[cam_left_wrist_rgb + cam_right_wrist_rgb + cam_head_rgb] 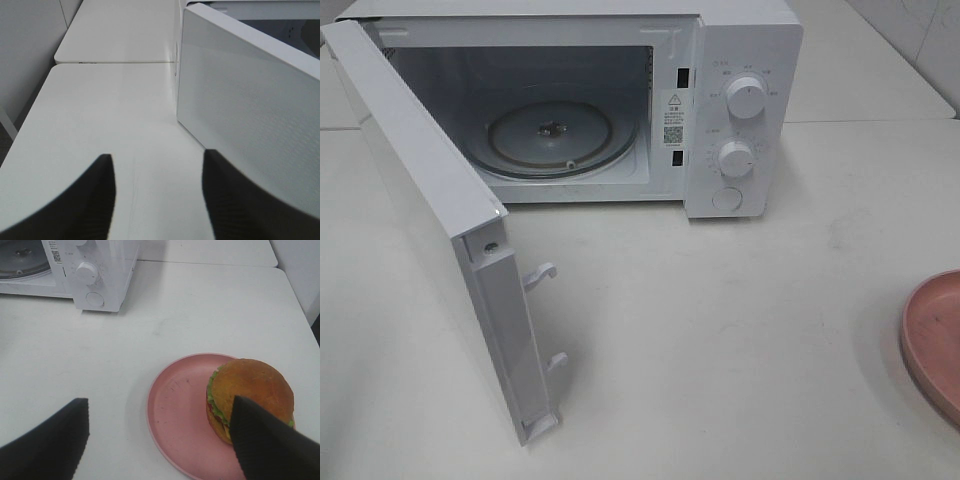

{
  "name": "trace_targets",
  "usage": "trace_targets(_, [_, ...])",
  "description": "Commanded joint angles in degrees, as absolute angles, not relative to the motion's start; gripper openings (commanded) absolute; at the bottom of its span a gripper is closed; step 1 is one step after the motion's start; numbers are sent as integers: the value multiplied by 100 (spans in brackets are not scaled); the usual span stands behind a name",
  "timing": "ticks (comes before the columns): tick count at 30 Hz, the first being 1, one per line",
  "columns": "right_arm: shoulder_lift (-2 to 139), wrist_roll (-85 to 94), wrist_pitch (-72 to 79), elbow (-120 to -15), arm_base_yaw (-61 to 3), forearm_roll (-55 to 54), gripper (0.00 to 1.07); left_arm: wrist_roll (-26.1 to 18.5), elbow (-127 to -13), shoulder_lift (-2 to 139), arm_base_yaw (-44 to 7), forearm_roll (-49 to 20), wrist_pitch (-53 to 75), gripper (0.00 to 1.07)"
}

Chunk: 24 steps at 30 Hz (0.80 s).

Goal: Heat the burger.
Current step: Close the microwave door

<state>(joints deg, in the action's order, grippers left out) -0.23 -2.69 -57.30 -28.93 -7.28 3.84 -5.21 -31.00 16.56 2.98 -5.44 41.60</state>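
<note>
Exterior high view: white microwave (620, 100) sits on a white table (740, 350), door (430, 220) swung wide open, two latch hooks sticking out of its edge. Glass turntable (548, 135) lies inside the cavity, nothing on it. Two round knobs (740, 125) and a round button stacked on the panel beside the cavity. Rim of a pink plate (932, 340) shows well apart from the microwave, cut off at the frame edge (burger not visible here, neither gripper either).

Left wrist view: left gripper (157, 200) hovers over bare table just beside the outer face of the microwave door, fingers (75, 200) spread apart with nothing between them, so released.

Right wrist view: right gripper (160, 440) hangs above the pink plate, well apart from the microwave. Jaws wide, nothing grasped. The burger (250, 395) sits on the plate, off-centre toward the side away from the microwave, bun up, green lettuce showing at the edge. One dark finger (265, 445) overlaps the burger in the picture (contact cannot be told); the other finger is over bare table beside the plate.
</note>
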Motion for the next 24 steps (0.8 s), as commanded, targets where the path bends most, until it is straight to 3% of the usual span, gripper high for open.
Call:
trace_targets(1, [-178,-218,-5695,-2876,-699,361,75,-481,-2997,1908,309,-561,3707,26])
trace_targets(2, [-178,-218,-5695,-2876,-699,361,75,-481,-2945,2051,309,-561,3541,17])
trace_targets(3, [-178,-218,-5695,-2876,-699,361,75,-481,-2836,2361,309,-561,3214,2])
trace_targets(7, [-178,-218,-5695,-2876,-699,361,75,-510,-2659,2813,309,-573,2452,0])
trace_targets(13, [-178,-218,-5695,-2876,-699,361,75,-521,-2120,3890,309,-590,-126,0])
trace_targets(18, [-178,-218,-5695,-2876,-699,361,75,-516,-1868,4607,309,-579,-1461,0])
trace_targets(23, [-178,-218,-5695,-2876,-699,361,75,-338,-1593,5598,309,-34,-3094,0])
trace_targets(24, [-178,-218,-5695,-2876,-699,361,75,-138,-1541,5970,309,361,-3524,0])
